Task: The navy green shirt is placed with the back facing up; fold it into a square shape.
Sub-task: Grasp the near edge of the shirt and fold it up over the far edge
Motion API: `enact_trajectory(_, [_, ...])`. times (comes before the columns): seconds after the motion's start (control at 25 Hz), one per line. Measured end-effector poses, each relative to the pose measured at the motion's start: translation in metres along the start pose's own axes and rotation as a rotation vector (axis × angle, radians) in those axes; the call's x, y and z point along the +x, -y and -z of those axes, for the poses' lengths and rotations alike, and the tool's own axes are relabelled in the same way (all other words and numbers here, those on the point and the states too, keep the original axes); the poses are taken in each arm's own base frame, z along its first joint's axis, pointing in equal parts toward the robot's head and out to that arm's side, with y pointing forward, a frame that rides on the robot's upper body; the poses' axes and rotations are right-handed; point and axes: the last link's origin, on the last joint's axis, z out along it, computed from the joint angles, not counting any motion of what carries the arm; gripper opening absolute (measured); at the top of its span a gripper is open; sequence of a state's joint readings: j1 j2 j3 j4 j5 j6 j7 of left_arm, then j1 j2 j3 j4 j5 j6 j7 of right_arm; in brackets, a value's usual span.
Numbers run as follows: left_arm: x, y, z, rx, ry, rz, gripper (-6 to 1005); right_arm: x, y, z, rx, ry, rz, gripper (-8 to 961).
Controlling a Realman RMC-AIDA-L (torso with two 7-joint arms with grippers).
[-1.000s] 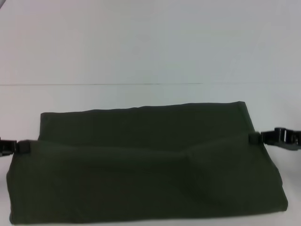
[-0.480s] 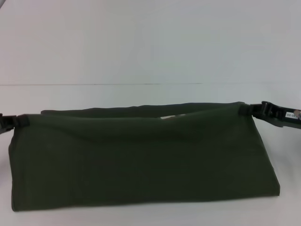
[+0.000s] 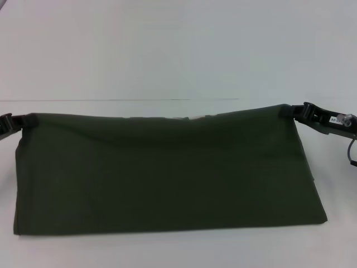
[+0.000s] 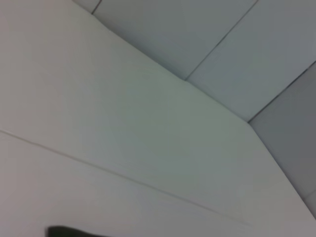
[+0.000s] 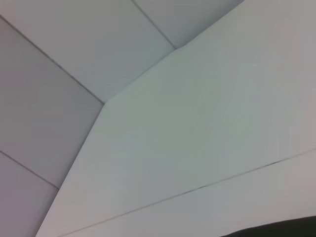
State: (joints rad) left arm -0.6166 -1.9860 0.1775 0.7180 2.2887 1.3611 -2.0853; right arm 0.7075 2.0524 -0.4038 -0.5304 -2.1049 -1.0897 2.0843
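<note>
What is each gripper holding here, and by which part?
Both hold the navy green shirt by the two ends of its raised far edge: left gripper at the left corner, right gripper at the right corner.

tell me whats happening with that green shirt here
The robot is partway through folding the navy green shirt on the white table. The left gripper pinches one end of the shirt's upper edge and the right gripper pinches the other end. That edge hangs taut between them, raised, while the shirt's near edge rests on the table. The fold is not yet laid down.
</note>
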Motion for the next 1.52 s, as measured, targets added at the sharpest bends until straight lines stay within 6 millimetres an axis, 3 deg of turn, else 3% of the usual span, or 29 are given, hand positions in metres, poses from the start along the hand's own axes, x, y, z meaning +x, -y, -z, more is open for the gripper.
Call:
enact_trajectory(0.72, [-0.004,0.003,-0.044,0.183,-0.053,-0.069,45,0.015,0.003,-0.027,0.118,0.004,0.034,31])
enact_trajectory(1.52, [-0.012,0.002,-0.060,0.227,-0.083,-0.087,46,0.010,0.001,-0.038,0.152,0.059,0.063,31])
